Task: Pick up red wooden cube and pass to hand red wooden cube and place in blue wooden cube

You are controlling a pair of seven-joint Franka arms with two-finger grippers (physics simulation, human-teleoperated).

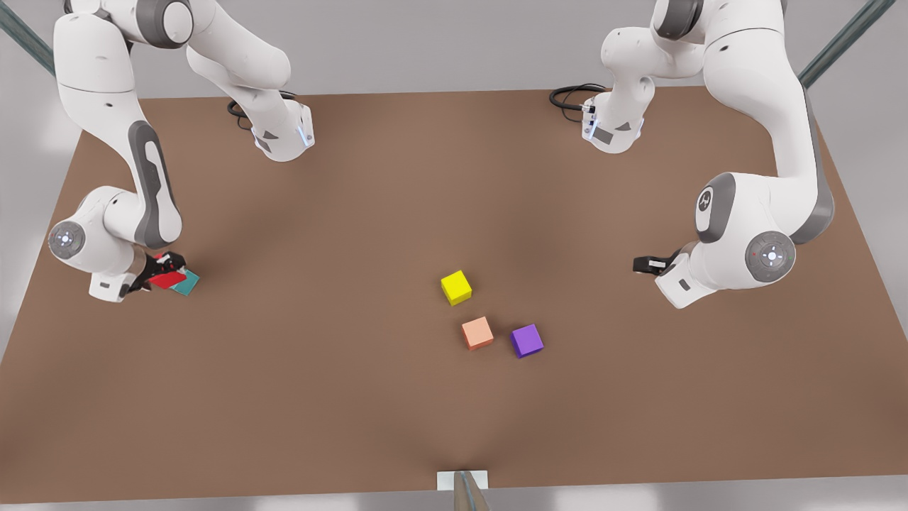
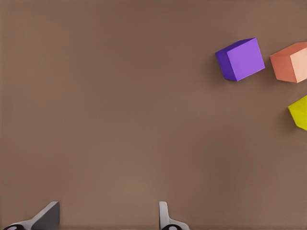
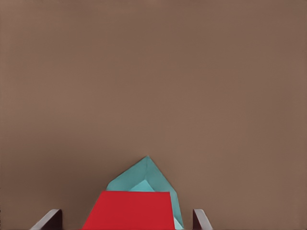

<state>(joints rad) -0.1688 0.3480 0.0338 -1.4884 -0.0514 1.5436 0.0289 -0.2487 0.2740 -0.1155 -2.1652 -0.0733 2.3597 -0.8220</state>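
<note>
From the front view I read the right gripper [image 1: 162, 273] down at the table [image 1: 340, 397] on the front view's left, with the red wooden cube [image 1: 167, 279] between its fingers and the blue wooden cube [image 1: 189, 283] right against it, on the side toward the front view's right and partly under the red one. The red cube looks tilted, not square to the teal block. The left gripper [image 1: 644, 265] hangs on the front view's right, well apart from that pair, and nearer the yellow cube [image 1: 456, 287], the salmon-orange cube [image 1: 477, 333] and the purple cube [image 1: 527, 341] in the middle; I take that arm to be waiting. In the left wrist view its fingertips [image 2: 47, 216] stand spread with bare table between them, nothing held, and the purple cube [image 2: 240, 59], the salmon-orange cube [image 2: 290, 62] and the yellow cube [image 2: 300, 112] sit off to one side. In the right wrist view the red wooden cube [image 3: 128, 211] sits between the two fingertips [image 3: 49, 219], with small gaps showing on either side, so I cannot tell whether it is clamped or loose. The blue wooden cube [image 3: 144, 178] lies directly beyond it, corner-on and in contact. My judgement: the placement turns on that overlap, since the red cube is offset and skewed from the teal top.
</note>
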